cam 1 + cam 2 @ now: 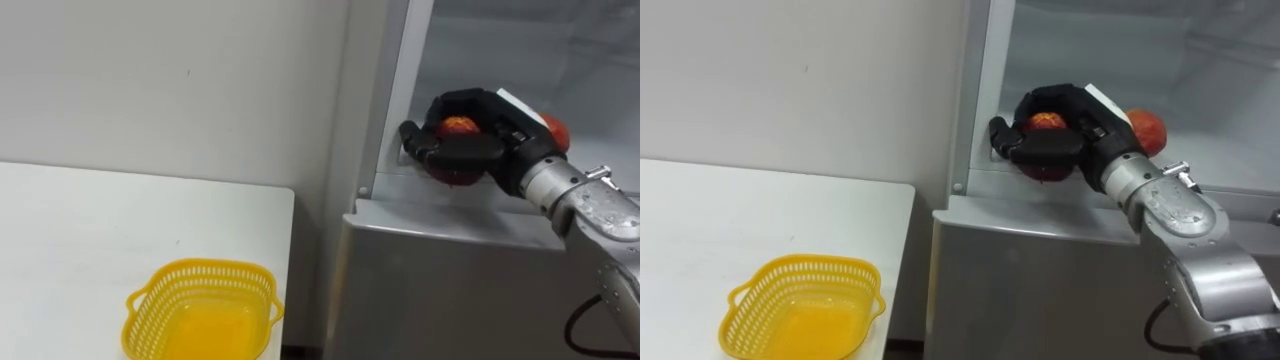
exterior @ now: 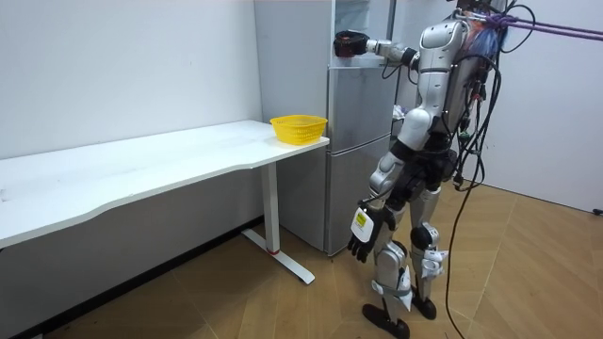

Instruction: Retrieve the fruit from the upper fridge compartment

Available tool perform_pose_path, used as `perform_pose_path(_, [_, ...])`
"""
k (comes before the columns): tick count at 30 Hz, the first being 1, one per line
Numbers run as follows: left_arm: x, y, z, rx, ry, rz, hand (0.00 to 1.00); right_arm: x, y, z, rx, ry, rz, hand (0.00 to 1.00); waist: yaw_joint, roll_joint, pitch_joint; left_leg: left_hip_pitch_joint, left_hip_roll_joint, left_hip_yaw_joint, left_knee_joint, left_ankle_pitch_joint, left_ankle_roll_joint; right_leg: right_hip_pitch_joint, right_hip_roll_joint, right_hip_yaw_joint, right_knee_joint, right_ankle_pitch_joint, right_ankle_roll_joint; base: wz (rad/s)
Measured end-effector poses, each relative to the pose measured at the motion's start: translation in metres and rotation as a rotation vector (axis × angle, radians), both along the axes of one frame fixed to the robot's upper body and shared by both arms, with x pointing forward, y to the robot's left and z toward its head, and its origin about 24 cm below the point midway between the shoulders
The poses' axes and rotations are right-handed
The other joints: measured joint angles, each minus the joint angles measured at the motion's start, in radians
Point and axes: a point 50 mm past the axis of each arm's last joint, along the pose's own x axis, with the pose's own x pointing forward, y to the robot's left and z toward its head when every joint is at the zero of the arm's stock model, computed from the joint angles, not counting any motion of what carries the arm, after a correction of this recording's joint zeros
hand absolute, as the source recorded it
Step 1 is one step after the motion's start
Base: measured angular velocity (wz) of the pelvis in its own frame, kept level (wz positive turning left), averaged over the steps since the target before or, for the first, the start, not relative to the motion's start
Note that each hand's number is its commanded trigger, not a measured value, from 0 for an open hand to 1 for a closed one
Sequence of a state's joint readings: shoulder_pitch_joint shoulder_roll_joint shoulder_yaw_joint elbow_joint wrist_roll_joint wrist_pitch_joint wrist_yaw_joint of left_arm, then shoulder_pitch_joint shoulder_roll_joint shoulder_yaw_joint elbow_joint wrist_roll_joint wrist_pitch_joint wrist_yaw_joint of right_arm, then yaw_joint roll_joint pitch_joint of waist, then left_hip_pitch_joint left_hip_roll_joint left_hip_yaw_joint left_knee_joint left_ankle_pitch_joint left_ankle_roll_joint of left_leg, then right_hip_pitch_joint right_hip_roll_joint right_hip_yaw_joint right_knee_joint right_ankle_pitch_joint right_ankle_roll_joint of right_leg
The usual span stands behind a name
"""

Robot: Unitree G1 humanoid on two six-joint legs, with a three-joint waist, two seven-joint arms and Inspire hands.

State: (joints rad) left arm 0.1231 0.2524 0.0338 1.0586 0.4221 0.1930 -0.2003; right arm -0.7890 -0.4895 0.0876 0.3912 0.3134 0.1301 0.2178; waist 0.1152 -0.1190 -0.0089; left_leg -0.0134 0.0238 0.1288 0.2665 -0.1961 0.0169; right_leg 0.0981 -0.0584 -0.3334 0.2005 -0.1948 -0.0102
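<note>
Held fruit: round, red-orange, wrapped by the right hand, at the near left edge of the upper fridge compartment.
Second fruit: red, just right, farther in.

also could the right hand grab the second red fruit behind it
Probably not: the right hand is curled round one red fruit, and the second fruit sits behind it, deeper in the fridge.

From my station I see a plain pale wall behind a long white counter, which stands on a white leg with a flat foot. The floor is light brown wood. Another white wall closes the room view's right. The light is even.
</note>
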Motion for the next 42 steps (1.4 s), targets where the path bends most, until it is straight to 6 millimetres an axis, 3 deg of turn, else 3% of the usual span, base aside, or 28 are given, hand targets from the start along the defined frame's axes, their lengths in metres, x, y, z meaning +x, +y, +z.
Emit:
perform_pose_path(14, [-0.003,-0.002,-0.001,-0.009,0.009,0.005,0.0,-0.006,0.008,0.001,-0.053,-0.055,-0.046,1.0,-0.005,0.003,0.0039,0.007,-0.001,0.0,0.0,0.0,0.0,0.013,0.003,-0.002,-0.013,0.001,0.0,0.0])
perform_pose_path(19, [-0.007,-0.007,-0.004,0.007,0.01,0.018,0.0,-0.02,0.024,0.012,-0.068,-0.161,-0.037,1.0,0.001,0.021,0.0124,0.011,0.0,-0.002,0.002,-0.001,-0.001,0.014,0.007,0.002,-0.014,0.002,0.001,0.02])
perform_pose_path(24, [-0.009,-0.011,-0.006,0.012,0.013,0.014,0.0,-0.029,0.038,0.023,-0.098,-0.252,-0.041,1.0,-0.005,0.043,0.012,0.009,0.0,-0.002,-0.003,-0.001,-0.001,0.013,0.005,-0.001,-0.014,0.002,0.001,0.0])
perform_pose_path(27, [-0.009,-0.016,-0.007,0.007,0.007,0.016,0.0,-0.042,0.048,0.033,-0.146,-0.355,-0.056,1.0,-0.006,0.056,0.0046,0.012,-0.001,-0.001,-0.014,-0.001,-0.001,0.01,0.003,-0.001,-0.014,0.002,0.001,-0.01])
perform_pose_path(37, [-0.004,-0.019,-0.008,-0.016,-0.045,0.031,0.0,-0.09,0.083,0.058,-0.232,-0.65,0.001,1.0,-0.004,0.066,0.004,0.026,0.0,0.008,-0.029,0.001,-0.003,0.014,0.007,0.008,-0.012,0.002,0.001,-0.04])
perform_pose_path(42, [-0.003,-0.02,-0.008,-0.026,-0.056,0.005,0.0,-0.108,0.108,0.057,-0.296,-0.735,0.094,1.0,0.0,0.06,0.0023,0.025,0.0,0.008,-0.03,0.001,-0.003,0.013,0.008,0.009,-0.012,0.002,0.001,0.0])
